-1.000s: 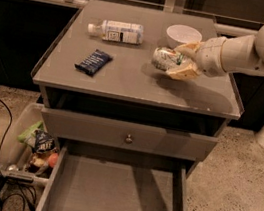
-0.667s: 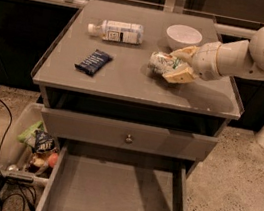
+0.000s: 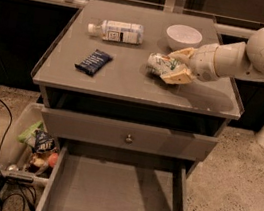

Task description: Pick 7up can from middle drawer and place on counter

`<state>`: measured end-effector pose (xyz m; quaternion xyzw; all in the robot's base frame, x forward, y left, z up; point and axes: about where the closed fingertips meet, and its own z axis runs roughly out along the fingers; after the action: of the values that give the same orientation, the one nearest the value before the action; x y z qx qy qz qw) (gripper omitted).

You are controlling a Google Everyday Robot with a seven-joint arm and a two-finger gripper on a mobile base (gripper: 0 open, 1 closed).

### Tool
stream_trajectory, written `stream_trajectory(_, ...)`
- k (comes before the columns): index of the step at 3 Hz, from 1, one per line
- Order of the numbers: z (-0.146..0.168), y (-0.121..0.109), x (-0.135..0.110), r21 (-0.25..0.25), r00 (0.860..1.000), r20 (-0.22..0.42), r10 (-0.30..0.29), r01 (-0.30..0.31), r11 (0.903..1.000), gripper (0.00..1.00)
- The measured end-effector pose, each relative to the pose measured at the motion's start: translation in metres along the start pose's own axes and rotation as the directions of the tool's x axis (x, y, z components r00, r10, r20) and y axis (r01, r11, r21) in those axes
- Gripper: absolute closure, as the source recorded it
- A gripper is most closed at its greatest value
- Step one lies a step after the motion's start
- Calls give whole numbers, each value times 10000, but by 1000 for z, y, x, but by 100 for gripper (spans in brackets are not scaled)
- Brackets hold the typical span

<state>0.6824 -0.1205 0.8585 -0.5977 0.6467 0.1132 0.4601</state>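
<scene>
The 7up can (image 3: 160, 64) is silvery with green print and lies tilted on its side over the right middle of the counter (image 3: 125, 83). My gripper (image 3: 178, 65) comes in from the right on the white arm and its tan fingers (image 3: 178, 75) are starting to open around the can, one above and one below it. The can is at or just above the counter top; I cannot tell if it touches. The middle drawer (image 3: 111, 195) stands pulled out at the bottom of the view, its flat grey floor bare.
A white-labelled plastic bottle (image 3: 115, 30) lies at the back left of the counter. A white bowl (image 3: 183, 36) stands at the back, just behind the gripper. A dark blue snack packet (image 3: 93, 61) lies left of centre. The upper drawer front with a round knob (image 3: 128, 138) is closed. A bin of snacks (image 3: 33, 146) sits on the floor at left.
The gripper with the can has moved a little to the left and slightly lower over the counter. Nothing else has moved.
</scene>
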Motion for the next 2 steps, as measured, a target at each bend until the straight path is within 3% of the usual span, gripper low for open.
stream_trajectory(2, 0, 0, 0, -1, 10000, 0, 0, 0, 10000, 39)
